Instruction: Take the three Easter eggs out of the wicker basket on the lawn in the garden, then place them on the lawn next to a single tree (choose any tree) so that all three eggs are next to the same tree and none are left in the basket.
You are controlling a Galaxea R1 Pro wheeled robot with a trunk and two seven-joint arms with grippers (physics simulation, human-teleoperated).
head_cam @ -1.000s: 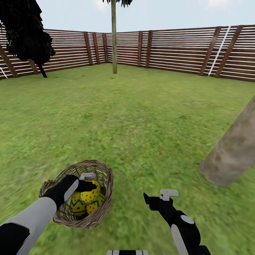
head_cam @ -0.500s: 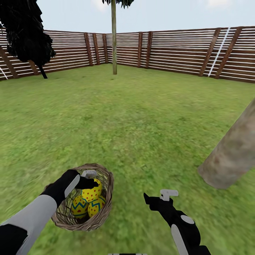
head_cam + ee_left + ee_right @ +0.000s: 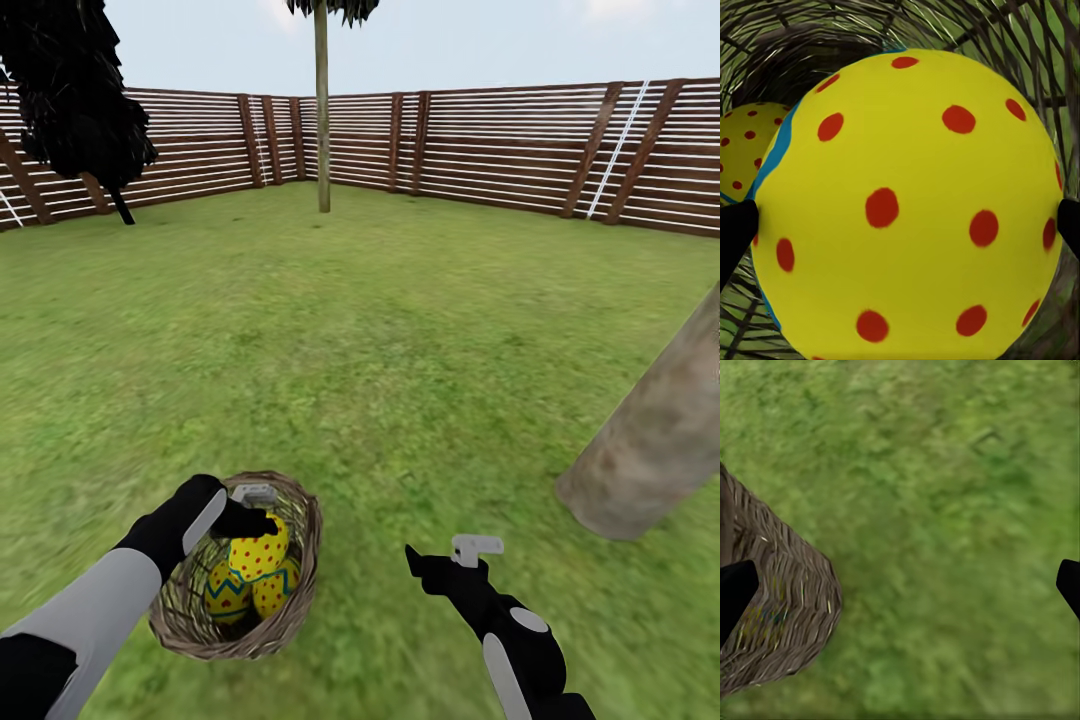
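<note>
Down on the lawn, view by view:

Head view, basket: the wicker basket (image 3: 238, 570) sits on the lawn (image 3: 380, 330), low and left of centre, tilted a touch.
Head view, eggs: three Easter eggs inside it; the top egg (image 3: 258, 548) is yellow with red dots, and below it lie the zigzag egg (image 3: 227, 592) and a third egg (image 3: 276, 590).
Head view, left hand: the left hand (image 3: 252, 510) reaches into the basket mouth, right at the top egg.
Head view, right hand: the right hand (image 3: 452, 556) hangs over bare grass, right of the basket and apart from it.
Head view, tree: the thick pale trunk of the tree (image 3: 650, 440) leans in at the right edge, well apart from the basket.
Head view, surroundings: a wooden fence (image 3: 500, 140), a thin-trunked tree (image 3: 322, 110) at the far end, a dark bushy tree (image 3: 70, 90) far left.
Left wrist view: the dotted top egg (image 3: 907, 210) sits between both black fingertips (image 3: 735, 232), pinched, with basket weave behind and another egg (image 3: 746, 146) beside it.
Right wrist view: fingertips (image 3: 735, 592) spread wide, nothing between them but grass; the basket wall (image 3: 780, 607) is near one finger.
</note>
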